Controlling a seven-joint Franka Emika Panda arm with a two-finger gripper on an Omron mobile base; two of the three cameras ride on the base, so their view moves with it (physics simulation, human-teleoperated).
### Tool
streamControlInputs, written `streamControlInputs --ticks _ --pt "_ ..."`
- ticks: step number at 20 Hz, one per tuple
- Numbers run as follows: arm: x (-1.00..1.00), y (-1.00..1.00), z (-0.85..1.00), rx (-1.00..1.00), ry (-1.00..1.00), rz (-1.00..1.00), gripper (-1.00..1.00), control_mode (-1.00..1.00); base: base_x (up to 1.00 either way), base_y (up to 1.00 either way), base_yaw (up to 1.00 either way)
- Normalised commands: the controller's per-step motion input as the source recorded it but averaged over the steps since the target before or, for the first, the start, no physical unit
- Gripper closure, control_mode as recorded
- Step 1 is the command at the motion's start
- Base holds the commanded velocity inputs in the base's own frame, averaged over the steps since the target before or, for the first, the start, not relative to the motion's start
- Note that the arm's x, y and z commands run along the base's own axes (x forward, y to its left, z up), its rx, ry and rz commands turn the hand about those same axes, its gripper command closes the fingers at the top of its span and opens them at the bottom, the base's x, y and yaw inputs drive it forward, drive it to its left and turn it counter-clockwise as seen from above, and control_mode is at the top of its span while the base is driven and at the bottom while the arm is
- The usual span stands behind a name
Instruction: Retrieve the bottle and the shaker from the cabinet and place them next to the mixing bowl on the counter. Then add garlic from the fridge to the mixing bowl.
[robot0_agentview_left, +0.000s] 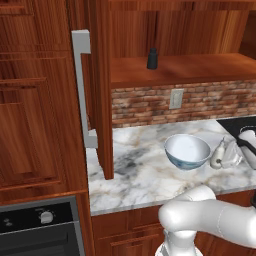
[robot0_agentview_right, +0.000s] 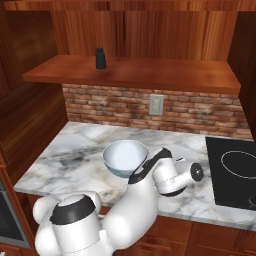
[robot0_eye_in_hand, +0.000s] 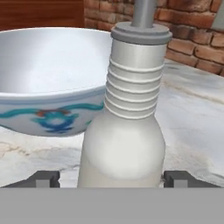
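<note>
Marble with grey veining runs under me, the table backed by red brick, and above it the cabinet stands with its door swung open. On that table the mixing bowl sits upright, and the bottle stands just beside it, at about three o'clock from the bowl in the left base view. So I judge the bottle part done: it is out of the cabinet and set down next to the bowl. The shaker is on the cabinet shelf, well apart from the bowl, at roughly eleven o'clock above it in the right base view, so fetching it is left, and after that the garlic from the fridge. My fingers are spread wide, one tip on either side of the bottle's body with a gap showing at each, so I am gripping nothing.
</note>
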Motion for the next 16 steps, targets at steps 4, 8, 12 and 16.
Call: streamControlInputs --ticks 4,8,12,16 --pt "-0.24 0.0 0.02 0.0 0.0 0.0 -1.0 -1.0 0.0 0.0 0.0" --pt "-0.32 0.0 0.19 0.0 -0.01 0.0 -1.0 -1.0 0.0 0.0 0.0" --pt "-0.22 -0.01 0.37 0.0 0.0 -0.01 -1.0 -1.0 0.0 0.0 0.0" --pt "-0.2 0.0 0.64 0.0 0.0 -0.02 -1.0 -1.0 0.0 0.0 0.0"
